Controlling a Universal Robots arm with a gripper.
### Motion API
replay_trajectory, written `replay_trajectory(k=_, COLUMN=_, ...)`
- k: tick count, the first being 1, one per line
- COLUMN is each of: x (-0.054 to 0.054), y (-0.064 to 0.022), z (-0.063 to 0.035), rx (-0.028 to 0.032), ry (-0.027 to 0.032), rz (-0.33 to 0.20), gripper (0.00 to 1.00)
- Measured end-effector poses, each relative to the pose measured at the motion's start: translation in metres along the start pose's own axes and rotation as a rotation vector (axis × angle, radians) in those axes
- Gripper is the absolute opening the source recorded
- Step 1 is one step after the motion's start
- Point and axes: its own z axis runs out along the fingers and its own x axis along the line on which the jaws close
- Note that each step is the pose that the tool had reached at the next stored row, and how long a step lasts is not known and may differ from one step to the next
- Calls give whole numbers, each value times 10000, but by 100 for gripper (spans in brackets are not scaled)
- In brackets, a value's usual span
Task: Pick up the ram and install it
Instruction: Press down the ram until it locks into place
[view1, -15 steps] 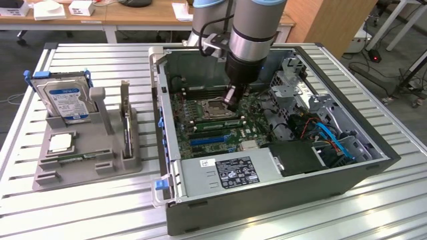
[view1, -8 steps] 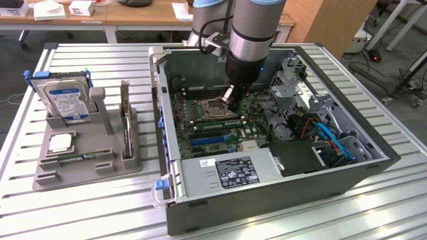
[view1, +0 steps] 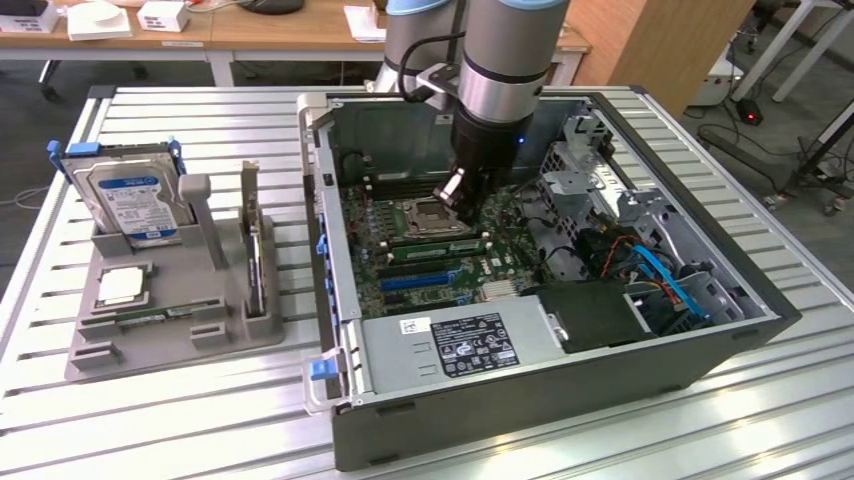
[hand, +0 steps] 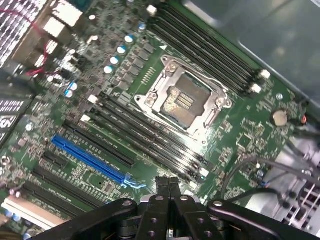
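Ram (view1: 144, 317) appearing to be lying flat in gray holder (view1: 94, 355), near holder's front edge, long axis running along that edge; hard drive (view1: 131, 200) standing behind it. Holder sitting on slatted table (view1: 200, 420) toward its exterior-view-left side. Gripper (hand: 167, 186) hanging inside open computer case (view1: 534, 400), fingers pinching narrow with nothing seen between them, hovering over memory slots (hand: 150, 137) beside CPU socket (hand: 182, 100). Ram lying well apart from gripper, toward exterior view's left, outside case wall.
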Motion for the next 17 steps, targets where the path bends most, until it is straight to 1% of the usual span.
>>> replay_trajectory(k=4, x=0, y=0, z=1, rx=71, ry=-6, rz=615, gripper=9)
replay_trajectory(k=9, x=0, y=0, z=2, rx=76, ry=-7, rz=657, gripper=9)
replay_trajectory(k=11, x=-1, y=2, z=2, rx=84, ry=2, rz=672, gripper=9)
replay_trajectory(k=12, x=0, y=2, z=1, rx=81, ry=17, rz=710, gripper=9)
replay_trajectory(k=14, x=-1, y=1, z=1, rx=57, ry=72, rz=784, gripper=9)
replay_trajectory(k=16, x=-1, y=1, z=0, rx=7, ry=169, rz=851, gripper=9)
replay_trajectory(k=17, x=-1, y=2, z=-1, rx=-28, ry=237, rz=887, gripper=9)
